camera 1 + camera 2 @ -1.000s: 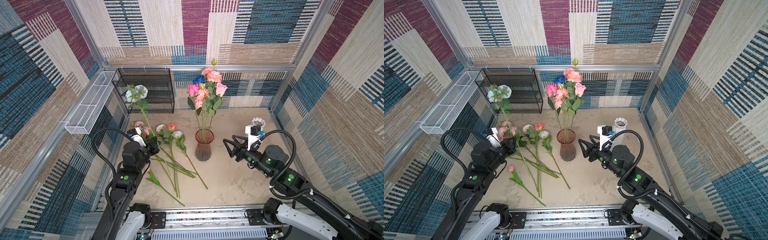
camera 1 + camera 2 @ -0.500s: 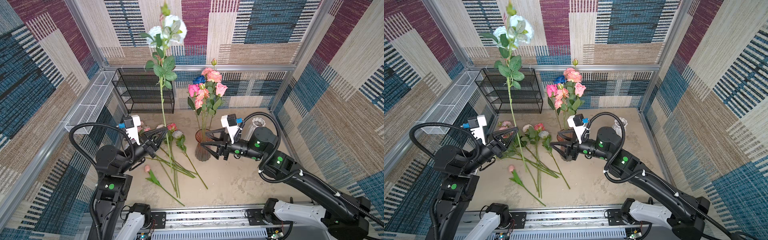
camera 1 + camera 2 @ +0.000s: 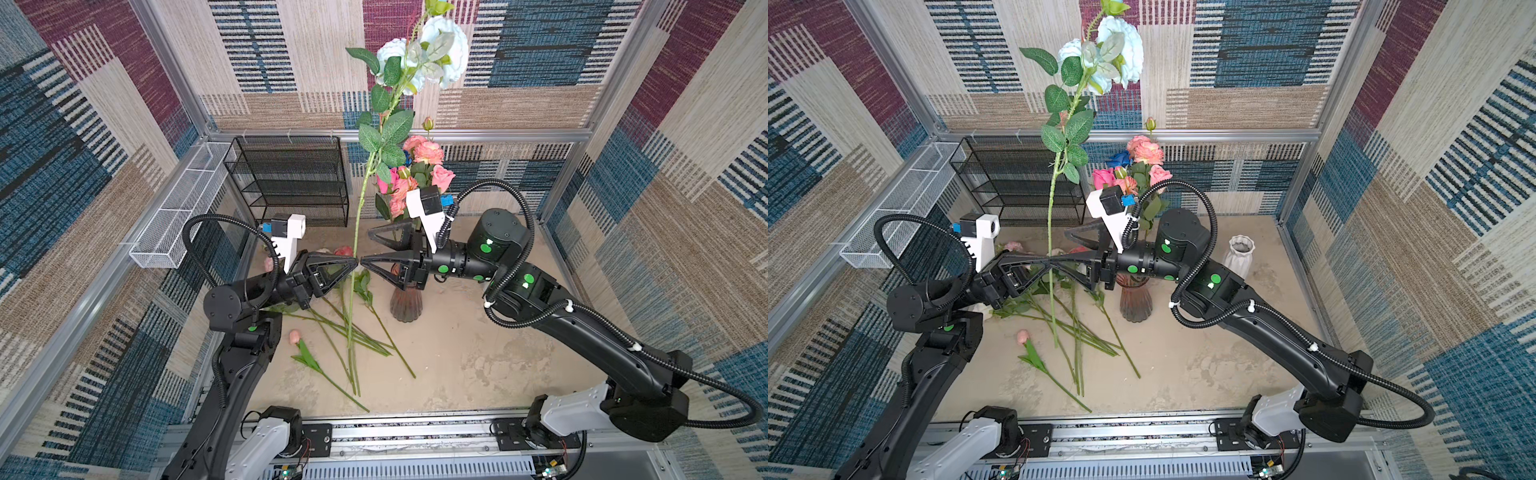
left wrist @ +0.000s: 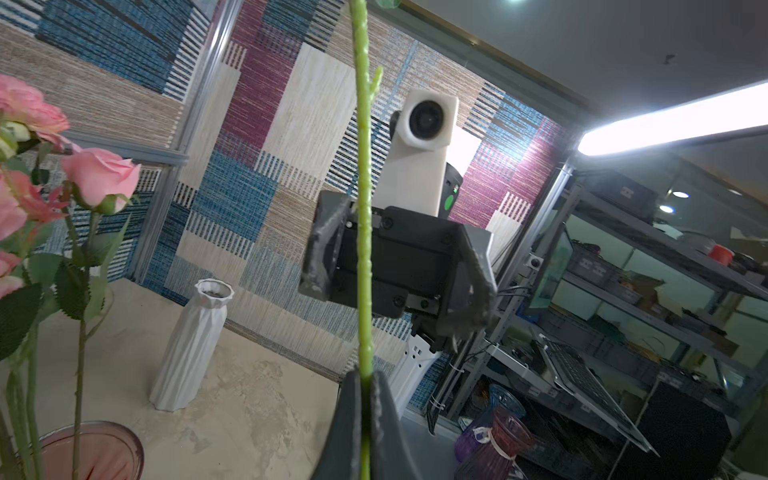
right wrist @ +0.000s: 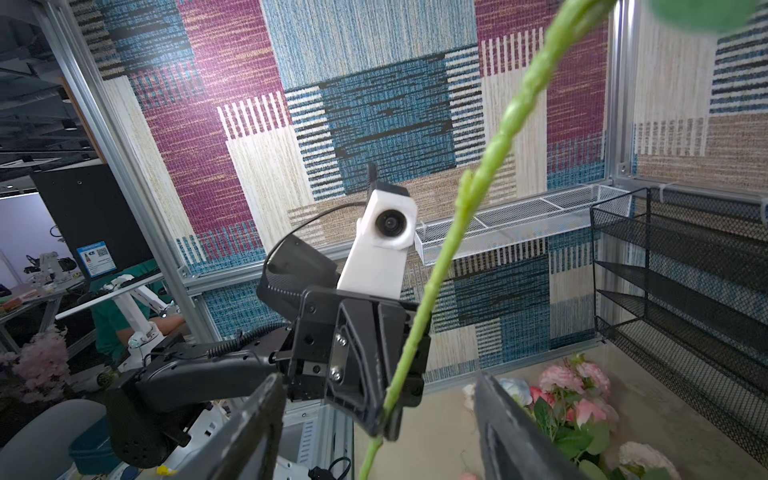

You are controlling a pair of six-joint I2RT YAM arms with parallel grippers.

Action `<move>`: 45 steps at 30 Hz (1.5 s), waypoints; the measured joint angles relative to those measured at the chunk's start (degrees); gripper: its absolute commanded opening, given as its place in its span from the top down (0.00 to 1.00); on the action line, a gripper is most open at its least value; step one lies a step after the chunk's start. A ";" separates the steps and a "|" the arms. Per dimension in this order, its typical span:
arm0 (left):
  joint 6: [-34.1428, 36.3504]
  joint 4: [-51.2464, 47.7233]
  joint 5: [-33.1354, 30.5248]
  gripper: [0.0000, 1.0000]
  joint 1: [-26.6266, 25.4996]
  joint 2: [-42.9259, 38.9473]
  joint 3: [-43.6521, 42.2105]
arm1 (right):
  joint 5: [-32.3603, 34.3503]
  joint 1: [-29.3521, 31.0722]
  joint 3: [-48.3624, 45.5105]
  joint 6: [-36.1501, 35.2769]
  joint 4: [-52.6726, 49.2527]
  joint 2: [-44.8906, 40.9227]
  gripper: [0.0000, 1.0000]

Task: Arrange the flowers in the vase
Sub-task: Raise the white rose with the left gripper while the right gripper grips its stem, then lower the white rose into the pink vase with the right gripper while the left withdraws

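Your left gripper clamps the pale blue rose upright by its stem near the pink vase, your right gripper gaping alongside; a mistimed handover could drop it.

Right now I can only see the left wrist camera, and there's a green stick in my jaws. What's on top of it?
Observer: That stem carries pale blue roses, high above both arms.
Operator: Wow! Are there more flowers lying around?
Observer: Yes, loose flowers lie on the table, on the left arm's side of the reddish vase.
Operator: Is the other arm holding my stem too?
Observer: No. In both top views the right gripper faces your left gripper tip to tip beside the stem, its jaws open. I can't tell whether the two touch.
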 measured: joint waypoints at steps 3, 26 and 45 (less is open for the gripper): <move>-3.61 6.10 1.77 1.00 -0.46 0.90 -0.04 | -0.11 0.00 1.99 0.02 0.20 1.64 0.33; 14.86 -25.29 -8.66 0.01 -1.20 -5.90 -0.44 | 11.58 0.26 -8.24 -1.29 -0.37 -8.87 1.00; 31.52 -62.60 -46.69 0.00 -1.16 -18.25 -11.65 | 40.15 -5.79 -8.68 -17.35 -5.22 -8.98 1.00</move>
